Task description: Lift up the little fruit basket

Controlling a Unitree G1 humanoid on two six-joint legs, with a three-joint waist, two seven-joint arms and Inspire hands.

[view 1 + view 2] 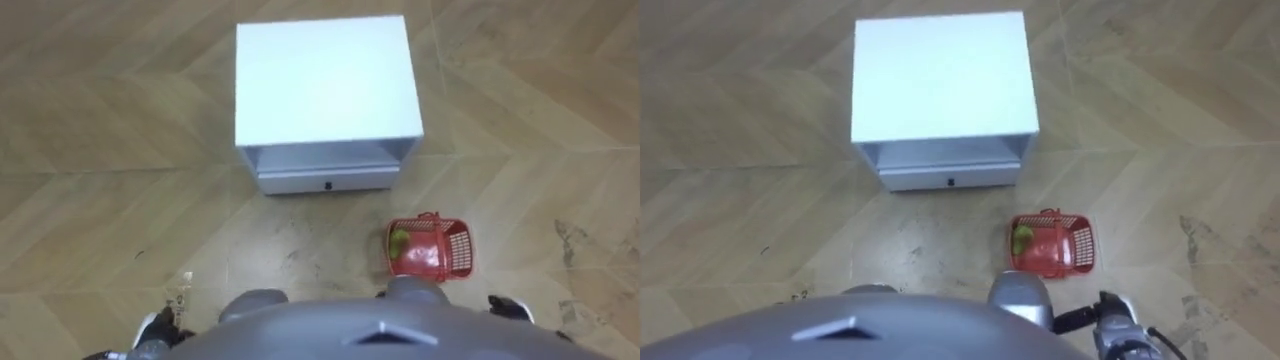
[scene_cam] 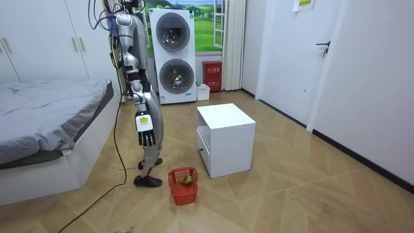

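Before white cabinet [image 1: 325,80]: robot stood upright.
Fruit basket [image 1: 430,248]: on floor, untouched.
Right hand [image 2: 143,137]: hung loose, fingers straight.
Left hand [image 1: 152,335]: open.

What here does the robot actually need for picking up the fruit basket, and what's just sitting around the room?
For the job: red plastic basket on the floor, with green fruit inside; the robot's right hand, hanging open.

Just there: white cabinet with a drawer; grey-covered bed; stacked white washing machines; red box by the wall.
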